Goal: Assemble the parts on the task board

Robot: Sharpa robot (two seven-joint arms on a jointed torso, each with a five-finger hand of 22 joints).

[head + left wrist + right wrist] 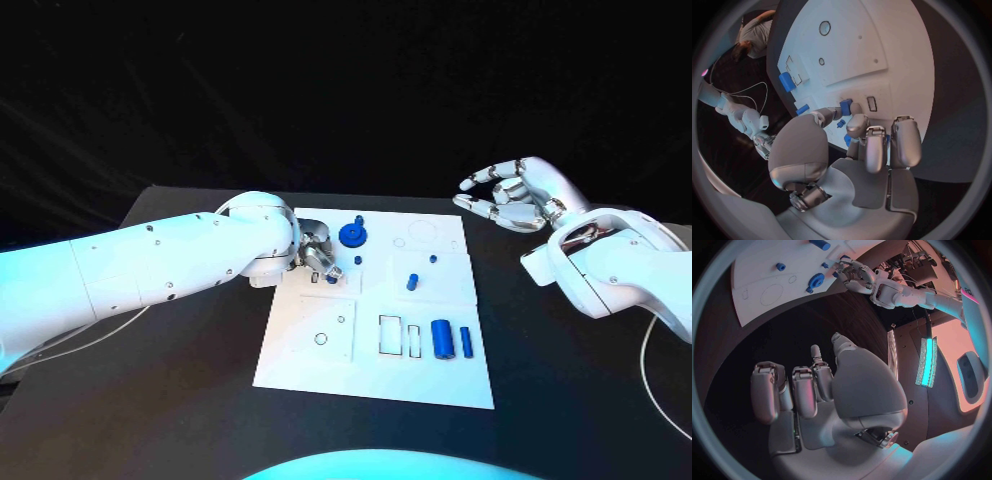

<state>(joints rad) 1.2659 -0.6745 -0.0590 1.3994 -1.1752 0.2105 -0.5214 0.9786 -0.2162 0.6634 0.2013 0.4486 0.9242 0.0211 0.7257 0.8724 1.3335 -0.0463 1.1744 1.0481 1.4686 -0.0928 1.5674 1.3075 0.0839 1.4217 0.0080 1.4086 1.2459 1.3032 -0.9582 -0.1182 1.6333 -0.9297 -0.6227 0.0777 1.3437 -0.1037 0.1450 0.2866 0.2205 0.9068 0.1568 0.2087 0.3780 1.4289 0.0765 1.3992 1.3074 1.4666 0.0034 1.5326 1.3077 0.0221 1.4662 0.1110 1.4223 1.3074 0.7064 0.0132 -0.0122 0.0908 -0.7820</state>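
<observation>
White is the task board (pixel 378 380), laid in the middle of the black desk (pixel 188 400) as seen from the head view. The left robot hand (pixel 319 256) is lowered over the board's left side, its fingers curled down at a small blue piece (pixel 330 279). Just beside it, toward the far edge, a round blue part (pixel 353 236) is seen. A small blue block (pixel 413 282) lies near the board's middle, and two blue cylinders (pixel 451 340) lie side by side near the front right corner. The right robot hand (pixel 519 195) is held above the desk, off the board's far right corner, fingers spread and nothing in them.

In the left wrist view, the left robot hand (pixel 870 145) is pressed close to the board (pixel 892 45). A blue piece (pixel 846 106) is pinched between thumb and fingertips. Further blue parts (pixel 787 81) lie by the board's edge.

In the right wrist view, the right robot hand (pixel 811 390) is seen released and empty above the dark desk (pixel 786 335). Beyond it, the board (pixel 761 270) carries the round blue part (pixel 817 279), with the left robot hand (pixel 856 276) held low beside it.
</observation>
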